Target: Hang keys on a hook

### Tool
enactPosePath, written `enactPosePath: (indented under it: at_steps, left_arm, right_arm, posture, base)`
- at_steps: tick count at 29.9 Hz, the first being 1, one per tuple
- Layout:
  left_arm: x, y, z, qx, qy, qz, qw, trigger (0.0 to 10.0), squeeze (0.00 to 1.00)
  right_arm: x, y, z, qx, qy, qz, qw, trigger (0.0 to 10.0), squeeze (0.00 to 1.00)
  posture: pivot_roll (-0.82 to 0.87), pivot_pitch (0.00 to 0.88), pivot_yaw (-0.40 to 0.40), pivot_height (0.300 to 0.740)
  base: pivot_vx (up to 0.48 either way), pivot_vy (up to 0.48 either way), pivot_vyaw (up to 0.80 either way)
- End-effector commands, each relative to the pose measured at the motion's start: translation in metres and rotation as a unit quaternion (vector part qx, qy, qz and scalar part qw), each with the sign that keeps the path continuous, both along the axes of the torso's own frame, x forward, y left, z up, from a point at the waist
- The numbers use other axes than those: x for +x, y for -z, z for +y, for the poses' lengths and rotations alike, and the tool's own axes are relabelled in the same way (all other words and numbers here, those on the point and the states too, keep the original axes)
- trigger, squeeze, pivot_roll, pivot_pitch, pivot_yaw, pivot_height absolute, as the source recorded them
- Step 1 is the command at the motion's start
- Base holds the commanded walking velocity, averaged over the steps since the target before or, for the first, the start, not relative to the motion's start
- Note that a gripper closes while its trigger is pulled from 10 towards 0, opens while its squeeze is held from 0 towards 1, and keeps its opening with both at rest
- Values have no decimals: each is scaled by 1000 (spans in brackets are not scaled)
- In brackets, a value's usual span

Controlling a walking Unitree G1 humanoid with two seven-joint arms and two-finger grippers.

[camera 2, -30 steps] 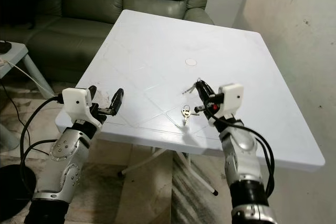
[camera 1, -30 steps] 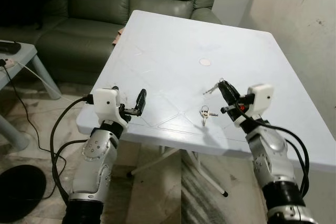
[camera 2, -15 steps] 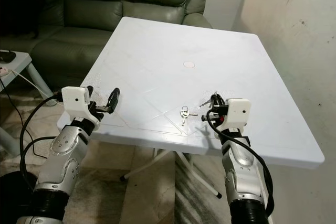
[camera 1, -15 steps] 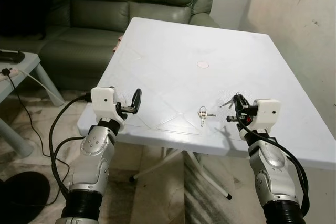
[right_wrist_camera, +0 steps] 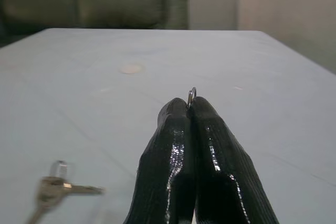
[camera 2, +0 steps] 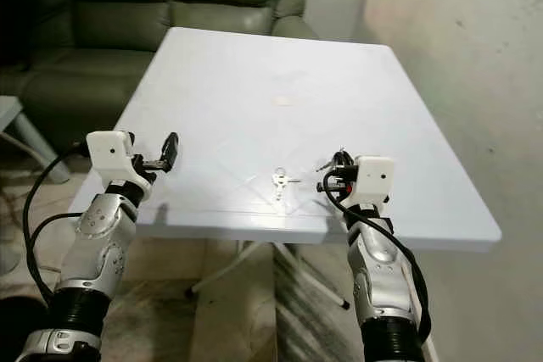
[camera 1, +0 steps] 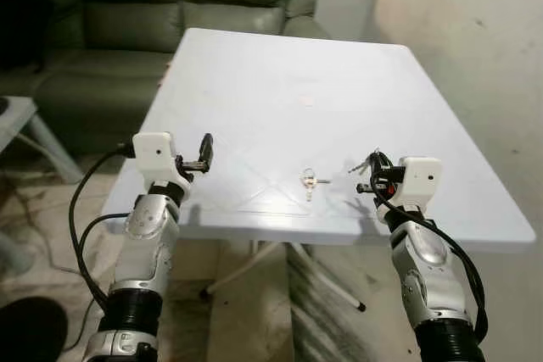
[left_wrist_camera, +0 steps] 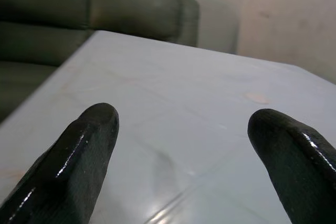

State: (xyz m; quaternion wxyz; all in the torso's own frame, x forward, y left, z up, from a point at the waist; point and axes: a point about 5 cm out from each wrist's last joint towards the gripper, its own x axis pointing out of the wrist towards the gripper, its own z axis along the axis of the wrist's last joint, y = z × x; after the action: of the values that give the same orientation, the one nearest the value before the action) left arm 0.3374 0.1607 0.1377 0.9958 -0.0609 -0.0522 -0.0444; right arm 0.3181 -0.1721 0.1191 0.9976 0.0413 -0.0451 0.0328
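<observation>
My right gripper hovers just above the front right part of the white table, shut on a small bunch of keys. In the right wrist view the key ring pokes up between the closed fingertips. A second bunch of keys lies flat on the table to the left of that gripper, also seen as the loose keys. My left gripper is open over the table's front left corner, holding nothing; its fingers stand wide apart.
A dark green sofa stands behind the table. A bare wall runs along the right. A small round mark sits mid-table. Folding table legs and tiled floor are below the front edge; a pale side table is at the left.
The whole view has shifted, so the camera moved. My right gripper, still shut on the keys, has drawn away to the right of the loose keys, nearer the front edge.
</observation>
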Motion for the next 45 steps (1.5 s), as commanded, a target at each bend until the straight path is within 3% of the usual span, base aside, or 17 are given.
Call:
enactPosePath:
  at_steps: [1, 23, 31, 35, 45]
  left_arm:
    - [1, 1, 1, 7, -7, -2, 1000, 10000, 0]
    - [-1, 4, -3, 16, -6, 6, 1000, 10000, 0]
    - [-5, 4, -5, 33, 20, 2, 999, 10000, 0]
    - [-4, 5, -5, 14, 8, 4, 1000, 10000, 0]
    - [-1, 9, -4, 19, -9, 25, 999, 10000, 0]
  right_arm:
    - [2, -6, 0, -1, 1, -6, 1000, 10000, 0]
    - [-5, -3, -2, -3, 14, 5, 1000, 10000, 0]
    - [-8, -2, -3, -3, 18, 10, 1000, 10000, 0]
    - [-8, -2, -3, -3, 20, 12, 1000, 10000, 0]
    - [-9, -1, -4, -5, 19, 15, 1000, 10000, 0]
  posture:
    - [-4, 0, -47, 740]
    - [-18, 0, -40, 740]
    - [-21, 2, -37, 740]
    - [-21, 1, -36, 740]
    - [-22, 0, -42, 740]
  base:
    - [0, 409, -700]
    - [0, 19, -697]
    - [0, -151, -698]
    - [0, -240, -700]
    - [0, 0, -696]
